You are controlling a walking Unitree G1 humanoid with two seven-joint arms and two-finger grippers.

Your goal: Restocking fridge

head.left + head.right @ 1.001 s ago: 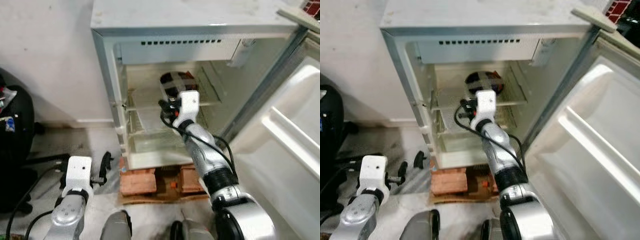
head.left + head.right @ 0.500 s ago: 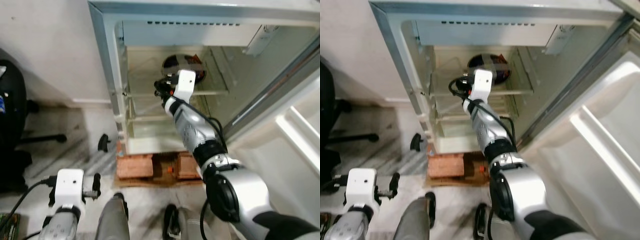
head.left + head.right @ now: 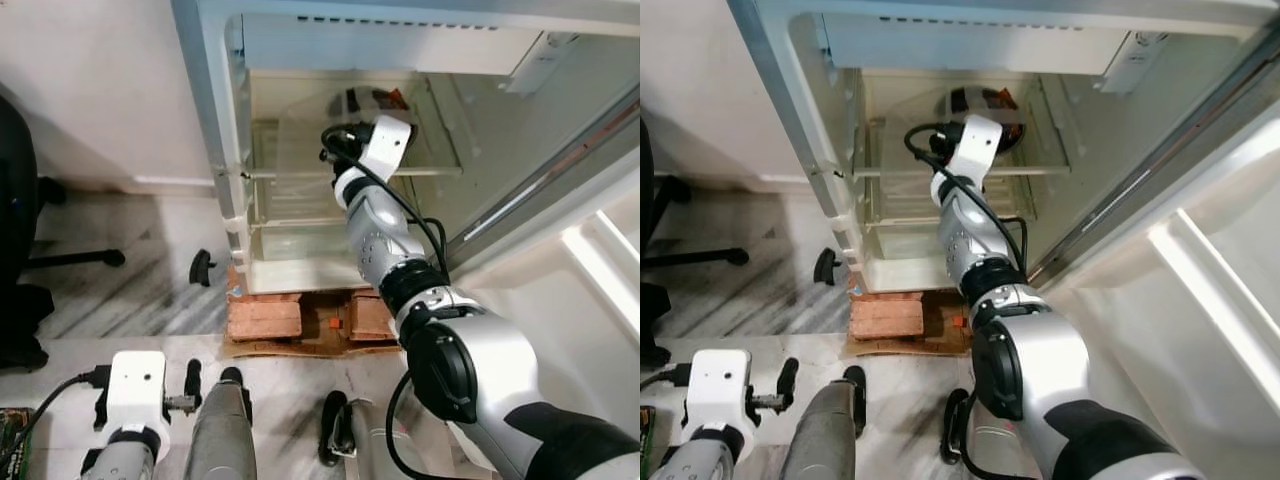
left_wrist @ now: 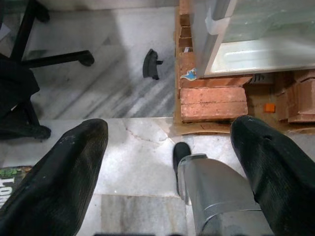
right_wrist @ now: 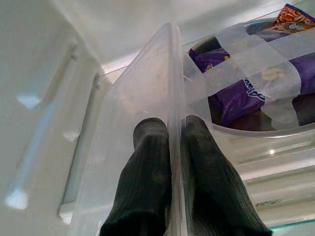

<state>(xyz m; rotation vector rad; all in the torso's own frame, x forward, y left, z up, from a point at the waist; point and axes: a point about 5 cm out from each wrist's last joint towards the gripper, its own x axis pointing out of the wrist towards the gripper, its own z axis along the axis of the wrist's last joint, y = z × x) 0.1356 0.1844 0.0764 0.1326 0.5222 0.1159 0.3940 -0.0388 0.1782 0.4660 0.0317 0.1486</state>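
Over the last sec my right gripper (image 5: 170, 147) had pushed deeper into the fridge (image 3: 215, 150), clenched on the clear plastic container's (image 5: 147, 98) wall at the upper shelf (image 3: 420, 170) beside the taped bowl (image 5: 256, 88), so placing was nearly done; left gripper (image 4: 170, 162) hung released.

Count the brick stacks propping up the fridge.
2 visible: left stack and right stack under the fridge front, cardboard gap between. Others behind may be hidden.

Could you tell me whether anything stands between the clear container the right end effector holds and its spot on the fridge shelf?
Nothing visible does. The right end effector pinches the clear container wall, beside the taped bowl on the fridge shelf.
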